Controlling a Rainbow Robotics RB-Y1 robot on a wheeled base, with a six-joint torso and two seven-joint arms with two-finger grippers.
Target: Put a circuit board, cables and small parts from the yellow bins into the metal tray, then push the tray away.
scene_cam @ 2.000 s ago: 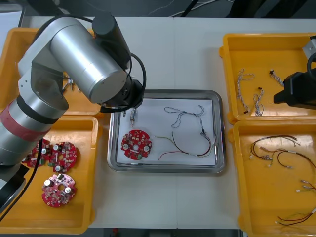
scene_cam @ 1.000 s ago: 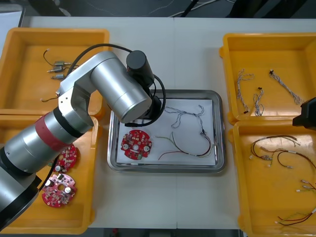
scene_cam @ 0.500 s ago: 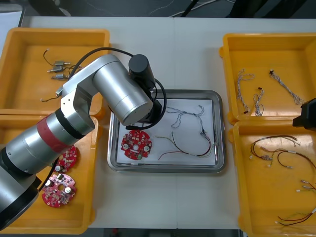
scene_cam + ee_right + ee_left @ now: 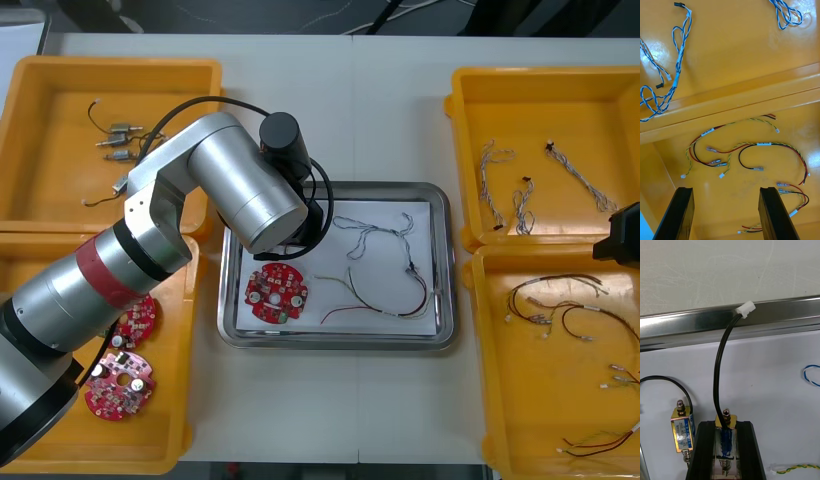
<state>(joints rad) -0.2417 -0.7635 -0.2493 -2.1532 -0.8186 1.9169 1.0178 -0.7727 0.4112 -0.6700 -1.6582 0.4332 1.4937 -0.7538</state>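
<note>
left hand [image 4: 725, 426] pinches a small metal part [image 4: 726, 438] at the far left corner of the metal tray [image 4: 685, 323], just beside a second part [image 4: 681, 427]. ease it flat, then spread the fingers [image 4: 705, 450] so its black cable [image 4: 720, 363] won't drag it. right hand [image 4: 726, 190], spread, hangs over the near right bin [image 4: 790, 123].
</note>
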